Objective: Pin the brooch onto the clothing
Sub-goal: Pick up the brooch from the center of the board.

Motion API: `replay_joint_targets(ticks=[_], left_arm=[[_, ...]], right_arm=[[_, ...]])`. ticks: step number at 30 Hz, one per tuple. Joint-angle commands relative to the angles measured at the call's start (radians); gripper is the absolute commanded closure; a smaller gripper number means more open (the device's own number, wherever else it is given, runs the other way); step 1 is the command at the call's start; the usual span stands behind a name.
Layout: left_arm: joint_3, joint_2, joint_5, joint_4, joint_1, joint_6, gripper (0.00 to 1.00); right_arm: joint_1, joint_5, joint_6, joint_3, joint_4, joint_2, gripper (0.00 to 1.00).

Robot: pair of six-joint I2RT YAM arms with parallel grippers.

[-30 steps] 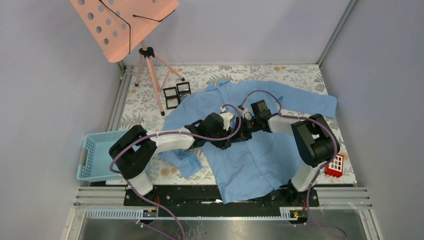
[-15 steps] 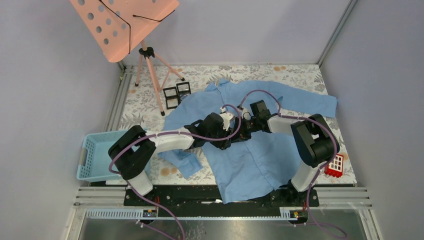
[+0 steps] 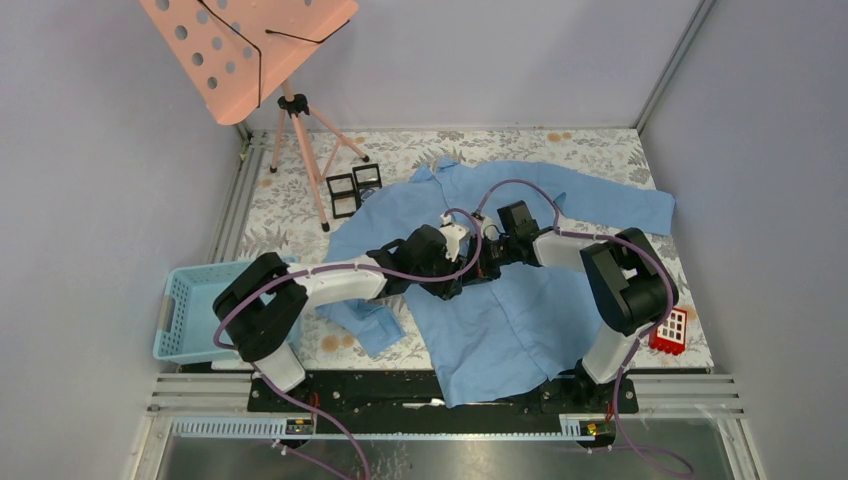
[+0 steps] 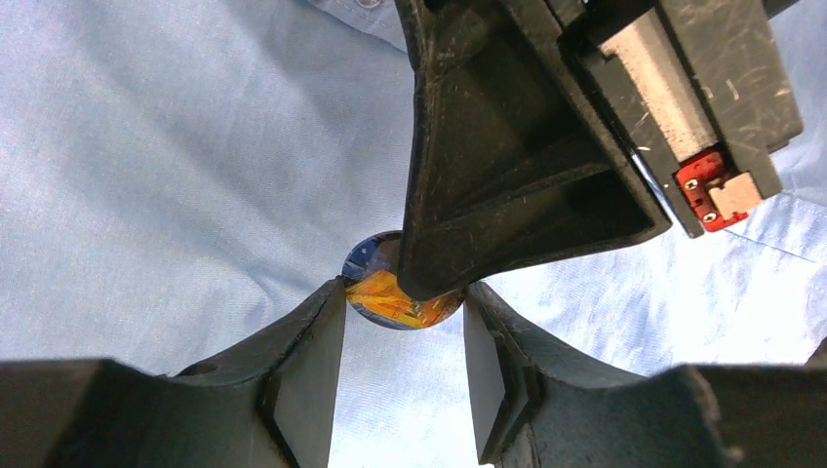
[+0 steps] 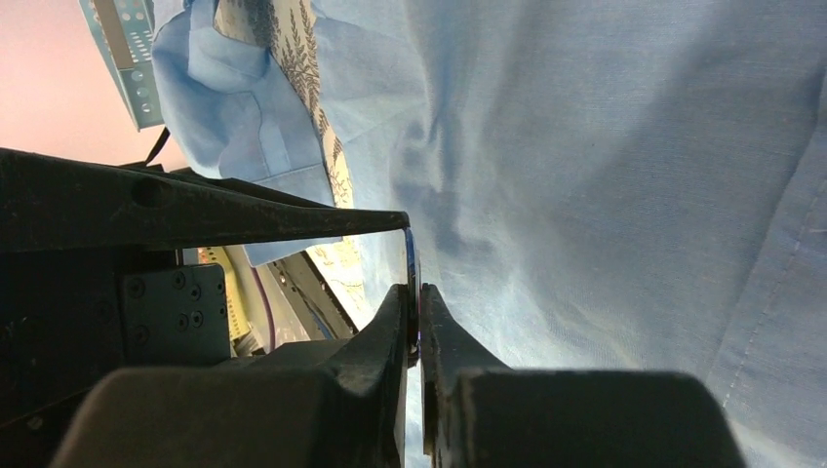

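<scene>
The clothing, a light blue shirt (image 3: 520, 320), lies spread on the table and fills the left wrist view (image 4: 146, 146) and the right wrist view (image 5: 605, 175). The brooch (image 4: 390, 297), a round orange and blue disc, is held just above the shirt's chest. My left gripper (image 4: 405, 292) grips it across its width with its fingertips. My right gripper (image 5: 413, 292) is shut on the disc's faces, and there the brooch (image 5: 411, 263) shows edge-on. From above, the left gripper (image 3: 462, 275) and the right gripper (image 3: 483, 265) meet nose to nose and hide the brooch.
A light blue basket (image 3: 190, 305) stands at the table's left edge. A pink music stand (image 3: 245, 50) on a tripod rises at the back left, with small black frames (image 3: 352, 190) beside it. A red block (image 3: 670, 332) lies at the right front.
The right gripper's jaws have closed tighter onto the brooch. Both arms have barely moved, and the left gripper's hold is unchanged.
</scene>
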Motion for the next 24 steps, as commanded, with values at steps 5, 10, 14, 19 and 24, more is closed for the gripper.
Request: replay_joint_targets(ticks=[5, 10, 14, 19, 24], left_arm=[[0.002, -0.067, -0.026, 0.082, -0.003, -0.014, 0.37], [-0.053, -0.153, -0.052, 0.095, -0.002, -0.026, 0.02], [-0.102, -0.276, -0.076, 0.078, -0.002, -0.055, 0.01], [-0.200, -0.531, -0.042, 0.069, -0.002, -0.161, 0.01], [-0.264, -0.736, 0.034, 0.067, 0.000, -0.324, 0.01]], right_arm=[[0.023, 0.046, 0.009, -0.008, -0.003, -0.094, 1.00], [0.022, 0.134, 0.030, -0.036, -0.046, -0.218, 1.00], [0.021, 0.203, 0.065, -0.076, -0.050, -0.345, 1.00], [0.021, 0.223, 0.138, -0.148, -0.020, -0.565, 1.00], [0.021, 0.190, 0.203, -0.214, 0.046, -0.809, 1.00]])
